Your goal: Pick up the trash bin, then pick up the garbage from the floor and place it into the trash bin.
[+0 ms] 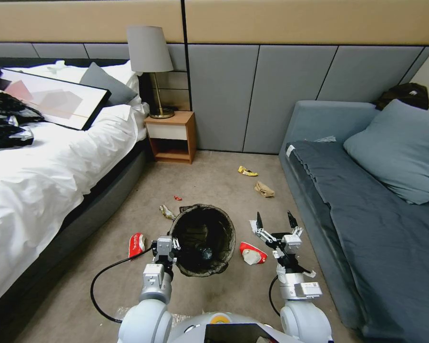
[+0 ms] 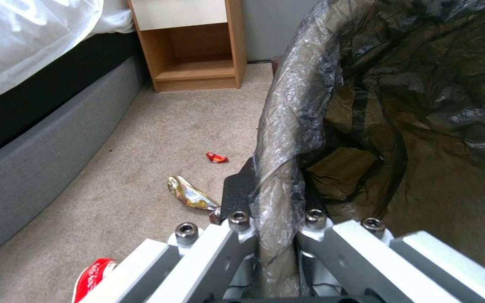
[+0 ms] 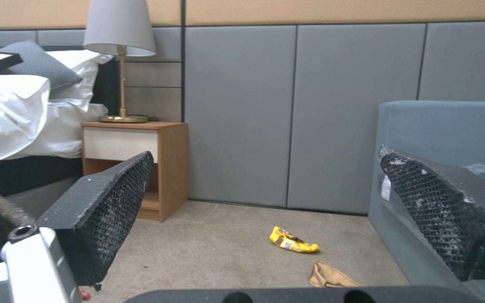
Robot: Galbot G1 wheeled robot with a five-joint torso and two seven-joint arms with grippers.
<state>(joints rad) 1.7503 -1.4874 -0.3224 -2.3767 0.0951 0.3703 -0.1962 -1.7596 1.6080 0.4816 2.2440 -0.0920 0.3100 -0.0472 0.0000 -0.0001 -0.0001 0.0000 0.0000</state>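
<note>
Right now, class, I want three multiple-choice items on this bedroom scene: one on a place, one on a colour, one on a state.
1. Where does the lamp stand?
A. nightstand
B. sofa
C. floor

2. What colour is the wrapper farthest off on the carpet?
A. blue
B. yellow
C. green

3. How are the right gripper's fingers?
A. open, holding nothing
B. shut on a wrapper
C. shut on the bin

Key: 1 A, its base sits on the nightstand. 2 B, yellow with dark print. 3 A, the fingers stand apart.
</note>
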